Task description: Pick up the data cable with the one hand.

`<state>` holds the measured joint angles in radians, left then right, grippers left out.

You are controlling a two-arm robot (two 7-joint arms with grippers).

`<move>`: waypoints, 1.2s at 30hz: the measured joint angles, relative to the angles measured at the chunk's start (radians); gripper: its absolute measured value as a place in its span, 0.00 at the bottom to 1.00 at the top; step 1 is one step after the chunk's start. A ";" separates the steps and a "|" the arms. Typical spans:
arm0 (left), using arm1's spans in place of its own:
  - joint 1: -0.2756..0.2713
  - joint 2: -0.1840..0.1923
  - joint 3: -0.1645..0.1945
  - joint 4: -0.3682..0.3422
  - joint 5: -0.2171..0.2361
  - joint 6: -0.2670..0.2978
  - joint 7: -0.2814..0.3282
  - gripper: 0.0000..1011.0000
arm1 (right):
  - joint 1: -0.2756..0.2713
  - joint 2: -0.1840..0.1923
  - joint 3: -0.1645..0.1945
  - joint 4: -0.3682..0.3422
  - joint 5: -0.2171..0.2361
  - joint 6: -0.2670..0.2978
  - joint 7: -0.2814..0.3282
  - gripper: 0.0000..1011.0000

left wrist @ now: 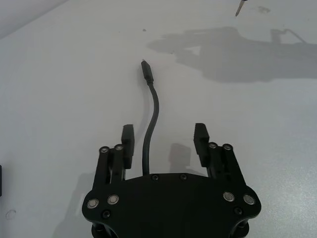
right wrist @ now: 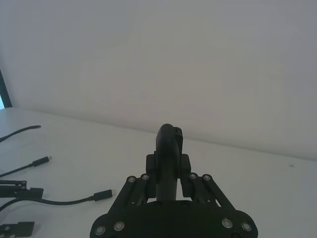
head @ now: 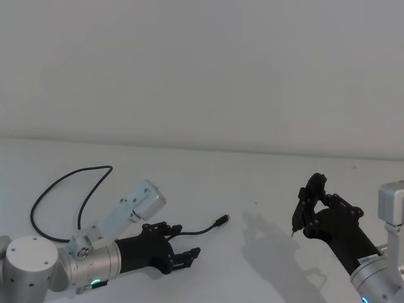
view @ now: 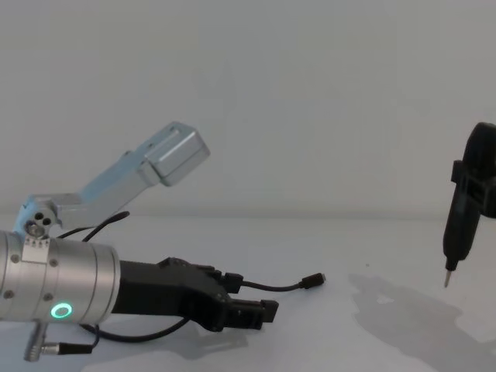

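- Left gripper [head: 184, 242] lies low over the table [head: 265, 183] with its fingers spread wide; the cable [left wrist: 154, 106] runs between them, touching neither, so a plain squeeze should catch the thin cord
- The plug [left wrist: 146, 69] points ahead of the gripper, and the rest of the cable loops away flat on the robot's left
- Right gripper [head: 309, 201] hovers well off to the right, clamped on a black pointed tool [view: 465, 209], clear of the pick
- Judged stage: lined up, grasp not yet made
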<state>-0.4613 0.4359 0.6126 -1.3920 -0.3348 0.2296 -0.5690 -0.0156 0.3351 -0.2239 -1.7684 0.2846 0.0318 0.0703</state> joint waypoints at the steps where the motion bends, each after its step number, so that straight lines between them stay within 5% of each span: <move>1: -0.001 0.000 0.001 0.001 0.001 0.000 0.000 0.68 | 0.000 0.000 0.000 0.000 0.000 0.000 0.000 0.27; 21: -0.004 -0.003 0.004 0.006 0.004 0.002 -0.002 0.06 | 0.057 -0.035 -0.037 0.052 -0.017 -0.006 0.037 0.27; 36: -0.005 -0.004 0.005 0.007 0.004 0.002 -0.002 0.04 | 0.127 -0.072 -0.085 0.128 -0.047 0.003 0.072 0.27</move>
<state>-0.4664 0.4323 0.6178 -1.3851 -0.3308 0.2314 -0.5707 0.1119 0.2635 -0.3084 -1.6408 0.2371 0.0352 0.1428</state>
